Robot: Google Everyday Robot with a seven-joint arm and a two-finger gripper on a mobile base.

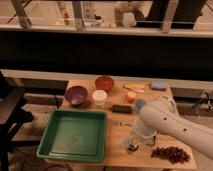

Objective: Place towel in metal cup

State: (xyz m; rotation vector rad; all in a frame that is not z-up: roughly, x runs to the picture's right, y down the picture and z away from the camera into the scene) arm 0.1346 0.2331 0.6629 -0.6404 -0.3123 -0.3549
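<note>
The metal cup (130, 148) stood near the front edge of the wooden worktop (115, 142), directly under the tool (133, 143). The tool covered most of the cup, so only a dark, shiny part showed below it. If they were touching, I could not tell. I also could not tell if the tool was open or closed.

The white arm (172, 127) came in from the lower right corner, at about 4 o'clock from the tool. It rose toward the upper left up to a rounded joint at about 12 o'clock from the tool. From this joint the last part dropped almost straight down, so the tool pointed down at the worktop.

A green tray (48, 136) lay at 9 o'clock from the tool, near to it but apart. A dark red lumpy heap (172, 154) lay at about 4 o'clock from the tool, close to the front edge. A black flat block (121, 108) lay at 12 o'clock from the cup. Further back stood a white cup (99, 97), with a purple bowl (76, 95) at its 9 o'clock and an orange-red bowl (104, 82) at its 12 o'clock. A small orange thing (131, 96) lay at 3 o'clock from the white cup. A pale blue pad (157, 86) lay at the far right corner.
</note>
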